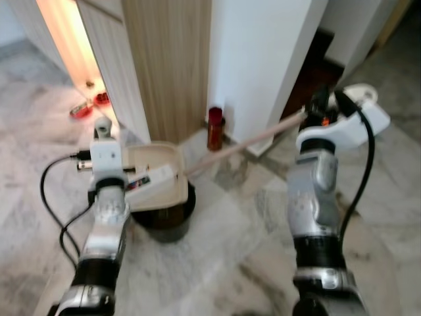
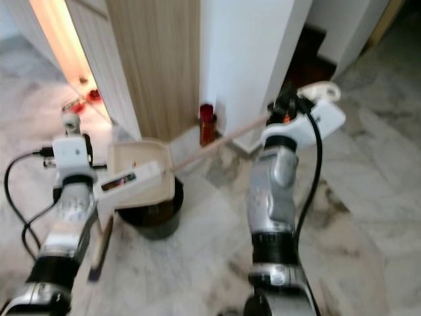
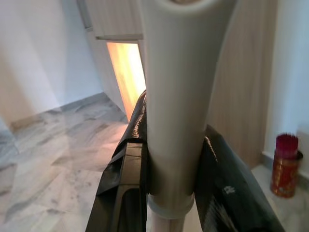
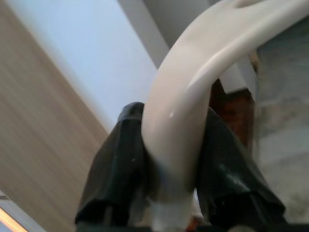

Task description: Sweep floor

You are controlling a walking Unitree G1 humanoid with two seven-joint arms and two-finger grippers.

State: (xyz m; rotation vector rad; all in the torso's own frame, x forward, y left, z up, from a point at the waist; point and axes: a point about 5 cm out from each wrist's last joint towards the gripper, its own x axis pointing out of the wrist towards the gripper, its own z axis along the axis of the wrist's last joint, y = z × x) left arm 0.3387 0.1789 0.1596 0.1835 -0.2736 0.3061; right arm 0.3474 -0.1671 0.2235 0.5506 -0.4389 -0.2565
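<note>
Both arms reach forward, left tool [image 3: 169, 193] and right tool [image 4: 176, 193] clamped shut.

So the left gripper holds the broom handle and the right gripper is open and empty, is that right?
Not quite. The left gripper does hold the broom handle, but the right gripper is not open and empty: the right wrist view shows it shut on the cream dustpan handle.
</note>
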